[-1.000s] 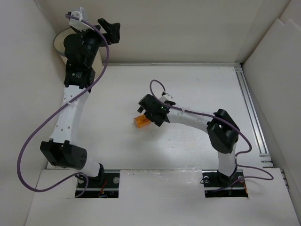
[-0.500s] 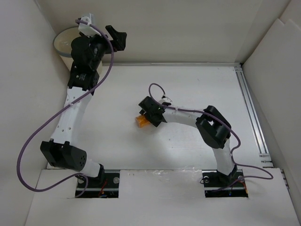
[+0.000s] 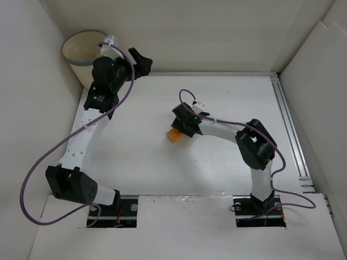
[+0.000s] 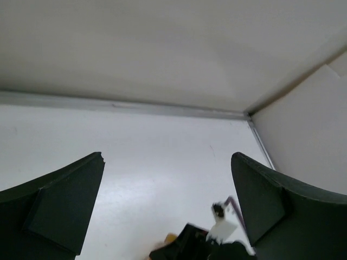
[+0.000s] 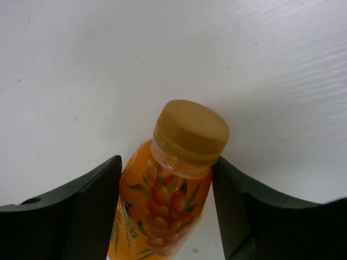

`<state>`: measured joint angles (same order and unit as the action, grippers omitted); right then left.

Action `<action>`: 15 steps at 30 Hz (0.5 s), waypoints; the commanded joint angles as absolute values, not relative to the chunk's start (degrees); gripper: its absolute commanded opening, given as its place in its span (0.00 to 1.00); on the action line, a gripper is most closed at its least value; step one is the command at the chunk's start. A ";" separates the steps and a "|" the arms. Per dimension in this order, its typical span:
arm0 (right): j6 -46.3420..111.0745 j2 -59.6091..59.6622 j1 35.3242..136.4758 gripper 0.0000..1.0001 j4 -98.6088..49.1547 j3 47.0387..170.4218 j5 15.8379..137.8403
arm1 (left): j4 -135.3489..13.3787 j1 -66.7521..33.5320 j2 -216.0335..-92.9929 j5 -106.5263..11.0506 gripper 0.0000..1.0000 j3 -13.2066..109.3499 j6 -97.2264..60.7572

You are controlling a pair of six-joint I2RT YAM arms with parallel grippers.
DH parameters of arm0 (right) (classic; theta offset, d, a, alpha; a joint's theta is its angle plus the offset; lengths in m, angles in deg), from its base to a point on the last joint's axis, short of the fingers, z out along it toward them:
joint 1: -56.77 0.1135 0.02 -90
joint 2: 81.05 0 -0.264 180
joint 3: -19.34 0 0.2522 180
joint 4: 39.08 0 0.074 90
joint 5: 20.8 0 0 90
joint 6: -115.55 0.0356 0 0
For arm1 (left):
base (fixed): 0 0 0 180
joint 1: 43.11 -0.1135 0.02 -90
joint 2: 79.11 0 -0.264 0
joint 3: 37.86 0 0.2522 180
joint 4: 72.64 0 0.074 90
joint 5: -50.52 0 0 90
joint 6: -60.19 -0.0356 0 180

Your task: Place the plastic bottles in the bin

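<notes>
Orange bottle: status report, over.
Left gripper open, empty, beside bin. Right gripper clamped on orange bottle. Left arm near bin may crowd the drop.

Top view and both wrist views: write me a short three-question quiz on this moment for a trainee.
1. Which thing sits between the fingers of the right tool? A) the orange bottle B) a red-capped bottle C) nothing
2. True or false: the left tool holds a bottle.
3. In the top view, in which corner does the bin stand?
Key: 1 A. 2 false; its jaws stand open and empty. 3 the far left corner.
</notes>
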<state>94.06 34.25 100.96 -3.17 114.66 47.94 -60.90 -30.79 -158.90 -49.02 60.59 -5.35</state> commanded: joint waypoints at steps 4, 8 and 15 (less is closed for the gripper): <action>62.22 14.53 94.05 0.00 -18.80 106.25 53.18 | -70.12 -25.71 -159.87 -63.80 1.00 51.06 1.02; 55.53 5.37 86.15 0.00 -28.56 100.69 68.80 | -92.47 -25.71 -161.89 -77.25 1.00 40.43 9.37; 51.22 0.95 79.98 0.00 -37.62 102.52 95.99 | -116.03 -22.72 -167.34 -90.09 1.00 36.73 18.49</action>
